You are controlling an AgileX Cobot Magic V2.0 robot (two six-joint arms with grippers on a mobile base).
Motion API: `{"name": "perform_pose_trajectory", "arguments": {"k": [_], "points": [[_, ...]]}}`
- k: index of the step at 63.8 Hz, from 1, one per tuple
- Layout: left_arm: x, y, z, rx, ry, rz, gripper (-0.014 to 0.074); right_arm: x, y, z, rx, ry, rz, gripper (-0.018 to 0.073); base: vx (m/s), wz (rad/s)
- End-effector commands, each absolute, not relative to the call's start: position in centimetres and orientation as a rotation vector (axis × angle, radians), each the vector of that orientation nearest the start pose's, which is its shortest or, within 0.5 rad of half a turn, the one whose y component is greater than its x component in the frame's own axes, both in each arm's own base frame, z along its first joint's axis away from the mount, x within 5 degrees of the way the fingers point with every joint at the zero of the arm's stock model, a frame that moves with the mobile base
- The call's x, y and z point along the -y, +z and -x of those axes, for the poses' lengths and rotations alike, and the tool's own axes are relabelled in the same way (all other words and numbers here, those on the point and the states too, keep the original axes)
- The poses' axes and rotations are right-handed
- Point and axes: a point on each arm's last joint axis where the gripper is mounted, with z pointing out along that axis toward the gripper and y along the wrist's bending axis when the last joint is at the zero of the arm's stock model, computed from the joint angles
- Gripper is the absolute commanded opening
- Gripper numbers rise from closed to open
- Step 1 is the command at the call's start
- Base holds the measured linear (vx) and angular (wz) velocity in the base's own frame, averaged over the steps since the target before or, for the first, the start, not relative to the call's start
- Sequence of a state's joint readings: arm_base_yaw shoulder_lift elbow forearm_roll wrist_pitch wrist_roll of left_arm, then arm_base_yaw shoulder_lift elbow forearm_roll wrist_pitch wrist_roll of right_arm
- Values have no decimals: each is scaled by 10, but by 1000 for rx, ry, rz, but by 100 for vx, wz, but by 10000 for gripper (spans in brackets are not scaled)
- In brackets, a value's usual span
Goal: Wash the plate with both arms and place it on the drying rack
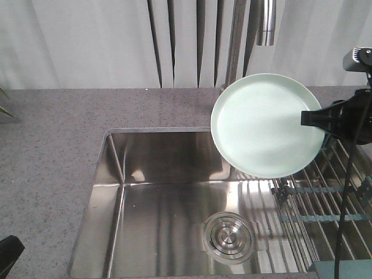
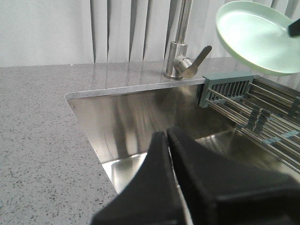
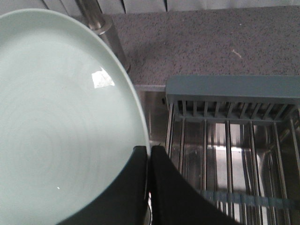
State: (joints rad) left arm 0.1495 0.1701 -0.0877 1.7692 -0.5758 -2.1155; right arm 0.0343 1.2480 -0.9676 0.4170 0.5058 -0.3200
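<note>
The plate point(image 1: 267, 125) hangs in the air at the right of the scene, tilted so its pale green face turns toward the front camera. The right hand point(image 1: 311, 118) grips it at its right rim. In the right wrist view that hand point(image 3: 149, 152) has its 2 dark fingers point(image 3: 161, 187) pinched narrow on the rim of the plate point(image 3: 61, 131), 1 on the face and 1 behind.

The plate sits above the far right part of the sink point(image 1: 157, 174) and over the left edge of the drying rack point(image 1: 331, 192), touching neither. The faucet point(image 1: 235, 40) rises behind it at the far side, and the plate covers its base from the front.

The drying rack lies across the right end of the sink, its thin wires running near to far. In the left wrist view its grey-green end piece point(image 2: 227, 89) is at the far end, just right of the faucet point(image 2: 180, 61), with the plate point(image 2: 258, 37) raised above it.

The left hand point(image 2: 167, 133) is low at the near side, over the worktop left of the sink point(image 2: 122, 117). Its 2 fingers are pressed together with only a thin slit between them, and they hold nothing.

The round drain point(image 1: 228, 237) lies in the sink floor, near and below the plate. Speckled grey worktop point(image 1: 52, 145) surrounds the sink, with a pale curtain point(image 1: 87, 40) at the far edge.
</note>
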Motion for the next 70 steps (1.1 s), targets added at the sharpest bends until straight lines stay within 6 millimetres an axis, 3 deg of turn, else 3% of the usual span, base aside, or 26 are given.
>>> {"name": "perform_pose_trajectory", "arguments": {"k": [1, 9, 15, 23, 32, 39, 45, 57, 70], "points": [[38, 230, -63, -1695, -590, -12, -6, -28, 352, -245, -2166, 267, 145, -1, 0, 0], [38, 230, -63, -1695, -590, -12, -6, -42, 364, -223, -2163, 347, 196, -1, 0, 0], [38, 230, -63, -1695, -590, -12, -6, -62, 367, -220, -2127, 445, 238, -1, 0, 0], [38, 230, -63, -1695, -590, -12, -6, -86, 362, -234, -2079, 504, 240, -1, 0, 0], [38, 230, -63, -1695, -591, -13, -6, -91, 347, -263, -2037, 452, 187, -1, 0, 0], [38, 230, -63, -1696, -592, -14, -6, -82, 340, -277, -2016, 335, 211, -1, 0, 0], [38, 230, -63, -1696, -592, -14, -6, -62, 345, -276, -2013, 282, 149, -1, 0, 0], [38, 230, -63, -1696, -593, -15, -6, -30, 368, -248, -1997, 159, 142, -1, 0, 0], [38, 230, -63, -1695, -592, -13, -6, -12, 384, -229, -1947, -33, 197, -1, 0, 0]]}}
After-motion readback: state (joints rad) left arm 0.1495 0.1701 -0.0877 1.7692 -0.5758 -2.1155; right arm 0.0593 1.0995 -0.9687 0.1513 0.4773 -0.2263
